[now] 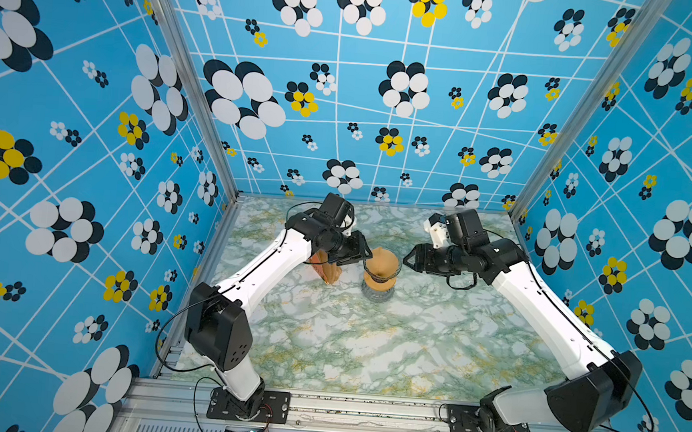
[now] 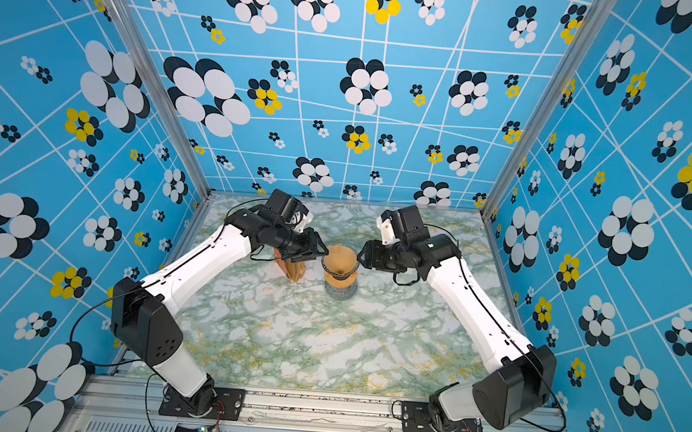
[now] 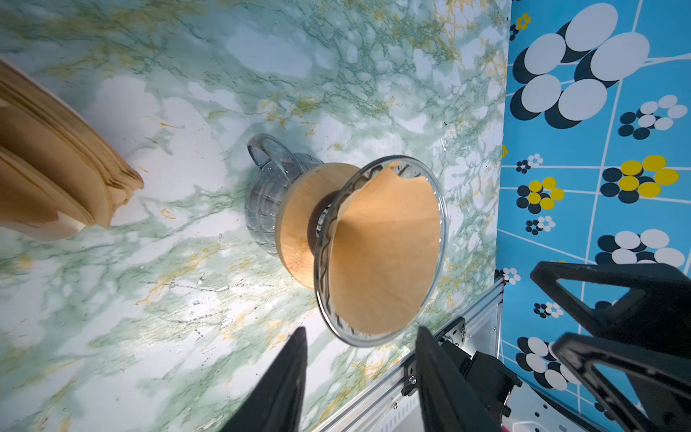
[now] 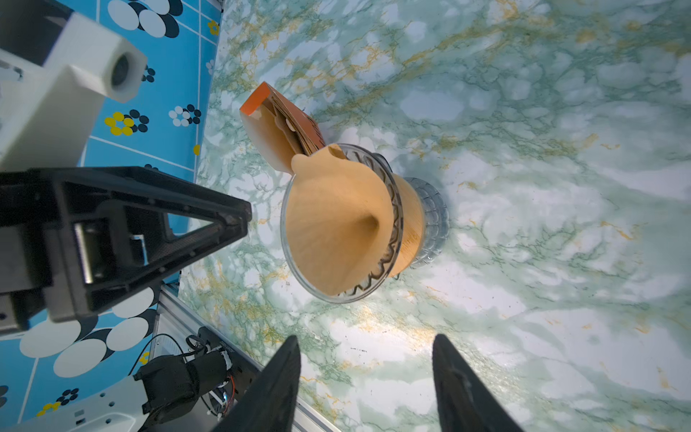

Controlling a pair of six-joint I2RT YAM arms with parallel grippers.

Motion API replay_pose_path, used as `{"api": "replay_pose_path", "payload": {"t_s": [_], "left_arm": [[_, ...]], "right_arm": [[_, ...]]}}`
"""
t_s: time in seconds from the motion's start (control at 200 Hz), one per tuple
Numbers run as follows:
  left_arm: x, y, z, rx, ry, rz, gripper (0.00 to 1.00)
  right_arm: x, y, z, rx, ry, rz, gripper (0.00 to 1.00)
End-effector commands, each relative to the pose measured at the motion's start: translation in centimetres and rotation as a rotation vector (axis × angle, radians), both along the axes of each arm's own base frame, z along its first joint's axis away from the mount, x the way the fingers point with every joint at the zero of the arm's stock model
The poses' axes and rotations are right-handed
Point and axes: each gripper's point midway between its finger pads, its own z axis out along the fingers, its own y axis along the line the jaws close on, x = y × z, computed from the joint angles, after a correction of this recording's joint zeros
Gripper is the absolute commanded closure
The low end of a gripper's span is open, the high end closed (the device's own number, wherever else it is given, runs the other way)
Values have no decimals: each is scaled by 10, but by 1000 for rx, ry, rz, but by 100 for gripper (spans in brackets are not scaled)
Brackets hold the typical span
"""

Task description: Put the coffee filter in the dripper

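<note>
**Filter seated: back both hands away cleanly**

You have the coffee filter (image 3: 389, 254) sitting inside the dripper (image 3: 441, 209), its pointed tip down in the throat of the glass cone. The dripper rests on the wooden ring (image 3: 295, 224) atop the glass jug (image 3: 261, 202), near the middle of the desk (image 1: 368, 343).

Your left hand (image 3: 361, 374) has its jaws parted and grips nothing; its tips sit just beside the dripper's rim. Your right hand (image 4: 366, 374) is likewise parted and empty, near the opposite side of the rim.

The placing looks essentially done, so the care now goes into the retreat. Pull each hand straight back from the rim rather than sweeping sideways; the stack is tall and glass, and a nudge could tip it. In the right wrist view one lobe of the paper stands above the rim, so avoid brushing it. Mind the orange packet (image 4: 284, 123) of spare papers standing close behind the dripper on your left hand's side.
</note>
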Motion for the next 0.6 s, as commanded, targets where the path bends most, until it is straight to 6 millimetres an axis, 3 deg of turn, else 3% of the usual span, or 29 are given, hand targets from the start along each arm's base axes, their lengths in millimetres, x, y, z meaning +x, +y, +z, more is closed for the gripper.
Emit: {"api": "replay_pose_path", "payload": {"t_s": [0.0,0.15,0.24,0.335,0.46,0.6], "left_arm": [[-7,8,9,9,-57,9,44],[-19,20,18,21,-110,20,25],[-28,29,27,23,-160,21,0],[-37,40,32,33,-201,26,1],[-52,55,36,47,-267,34,1],[-62,88,31,114,-367,95,1]], "right_arm": [[-10,-5,7,2,-41,1,38],[-26,-15,12,8,-63,-11,30],[-36,-21,13,17,-71,-16,15],[-47,-25,14,36,-80,-18,1],[-58,-31,12,44,-96,-23,1],[-64,-43,10,20,-147,-47,1]]}}
